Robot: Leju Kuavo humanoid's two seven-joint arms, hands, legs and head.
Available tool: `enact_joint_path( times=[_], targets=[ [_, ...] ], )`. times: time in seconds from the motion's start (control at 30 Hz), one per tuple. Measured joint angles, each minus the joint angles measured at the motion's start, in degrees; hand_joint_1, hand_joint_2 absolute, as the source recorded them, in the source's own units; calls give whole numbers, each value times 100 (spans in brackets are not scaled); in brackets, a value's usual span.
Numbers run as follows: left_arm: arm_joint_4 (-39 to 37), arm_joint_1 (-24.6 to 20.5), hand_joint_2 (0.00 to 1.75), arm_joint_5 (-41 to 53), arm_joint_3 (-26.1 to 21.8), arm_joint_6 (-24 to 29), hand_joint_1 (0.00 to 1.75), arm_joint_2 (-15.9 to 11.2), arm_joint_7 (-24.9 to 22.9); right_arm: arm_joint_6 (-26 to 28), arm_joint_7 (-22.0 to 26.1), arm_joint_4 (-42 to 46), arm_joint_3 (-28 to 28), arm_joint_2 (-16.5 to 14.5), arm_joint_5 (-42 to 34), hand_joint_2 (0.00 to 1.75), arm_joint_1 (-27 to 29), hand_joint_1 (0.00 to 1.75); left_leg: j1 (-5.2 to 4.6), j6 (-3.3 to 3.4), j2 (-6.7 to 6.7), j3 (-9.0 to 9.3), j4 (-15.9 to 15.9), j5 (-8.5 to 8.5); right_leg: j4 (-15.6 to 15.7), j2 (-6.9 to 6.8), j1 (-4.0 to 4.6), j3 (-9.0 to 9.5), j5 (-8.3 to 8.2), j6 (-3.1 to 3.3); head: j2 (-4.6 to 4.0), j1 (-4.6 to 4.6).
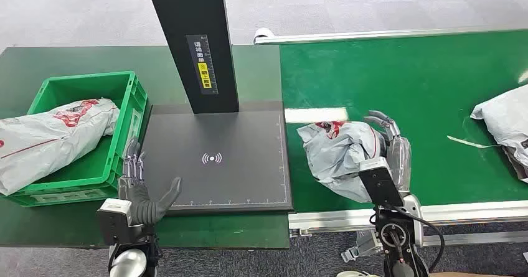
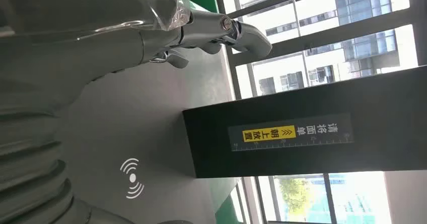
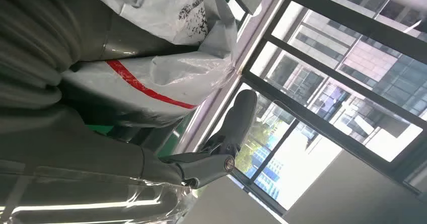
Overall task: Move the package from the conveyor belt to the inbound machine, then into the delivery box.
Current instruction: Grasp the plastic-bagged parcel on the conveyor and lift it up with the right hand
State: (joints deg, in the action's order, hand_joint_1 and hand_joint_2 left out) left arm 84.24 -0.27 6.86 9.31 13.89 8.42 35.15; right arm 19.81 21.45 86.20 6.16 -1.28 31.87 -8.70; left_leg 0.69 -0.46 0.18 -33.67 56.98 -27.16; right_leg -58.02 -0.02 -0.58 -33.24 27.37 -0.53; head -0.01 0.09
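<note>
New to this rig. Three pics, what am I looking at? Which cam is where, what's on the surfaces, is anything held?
It is a two-armed humanoid sorting parcels. The wide picture comes from its head, looking down. The other two come from cameras at its wrists and are turned on their side.

On the green conveyor belt lies a crumpled grey package. The right hand is wrapped against its right side, but a firm grip cannot be confirmed. Another grey bag lies at the belt's right edge.

The dark flat pad with a black post is the inbound machine. The left hand rests open at its near left corner, holding nothing.

The green crate on the left is the delivery box, with one bagged parcel already inside.
</note>
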Motion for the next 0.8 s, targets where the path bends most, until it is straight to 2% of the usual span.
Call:
enact_joint_path(
  times=[0.2, 0.33, 0.47, 0.8],
  targets=[
    [65, 26, 175, 7, -22, 21, 0, -10, 14, 8, 10, 374, 109, 41, 26, 175, 154, 175, 0, 0, 2, -3, -1, 0, 0, 0, 0, -1, 1, 0, 0, 0],
    [102, 21, 175, 8, -51, 78, 0, -22, 53, -546, -201, 362, 328, 88, 76, 175, -96, 175, 0, 0, 16, 2, -3, 1, -1, 5, 1, 4, -2, 3, -1, 0],
    [104, -54, 175, -27, -127, 217, 0, -55, 126, -1239, -302, -584, 687, 35, -149, 175, -884, 175, 1, 0, 21, 13, -3, 8, -1, 8, 2, 12, -7, 7, 0, 1],
    [96, -274, 175, -87, -366, 354, 0, -120, 164, -1441, -332, -2952, 1119, -413, -377, 175, -2534, 175, 2, -1, 18, 10, -2, 12, -4, 5, 3, 6, -9, 8, 1, 1]
  ],
)
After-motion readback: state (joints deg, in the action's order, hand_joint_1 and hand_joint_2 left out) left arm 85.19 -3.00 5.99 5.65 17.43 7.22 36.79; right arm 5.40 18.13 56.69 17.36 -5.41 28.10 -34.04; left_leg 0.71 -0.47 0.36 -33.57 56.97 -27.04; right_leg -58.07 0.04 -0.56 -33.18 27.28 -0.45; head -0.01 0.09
